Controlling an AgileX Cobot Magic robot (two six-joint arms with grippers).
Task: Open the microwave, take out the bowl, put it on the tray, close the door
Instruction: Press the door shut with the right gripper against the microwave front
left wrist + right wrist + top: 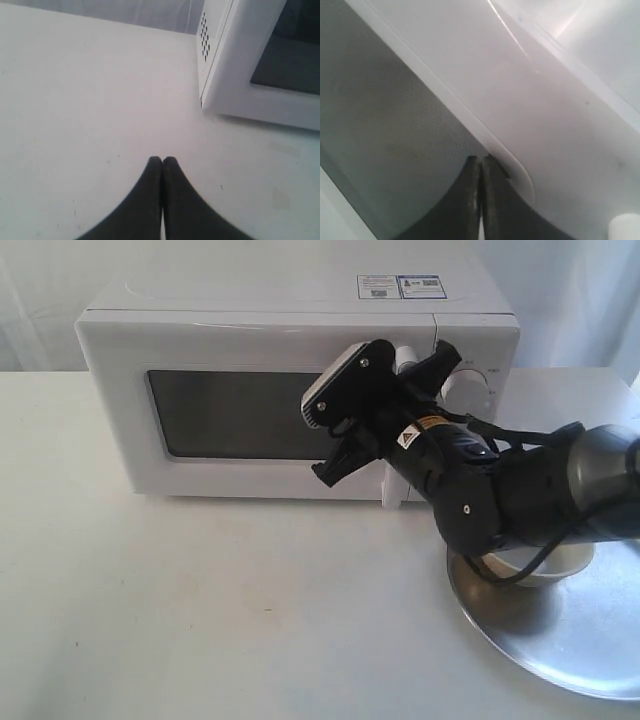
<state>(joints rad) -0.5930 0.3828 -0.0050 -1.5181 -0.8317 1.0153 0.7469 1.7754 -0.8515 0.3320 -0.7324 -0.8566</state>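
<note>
The white microwave stands at the back with its door flush against the body. My right gripper is shut and empty; its tips rest against the door at a rounded corner of the dark window, beside the white bar handle. Partly hidden under the right arm, the cream bowl sits on the silver tray at the front right. My left gripper is shut and empty low over the table, near a front corner of the microwave; the exterior view does not show it.
Two white knobs sit on the microwave's right panel, just beyond the right gripper. The pale tabletop runs in front of the microwave. The tray reaches the frame's right edge.
</note>
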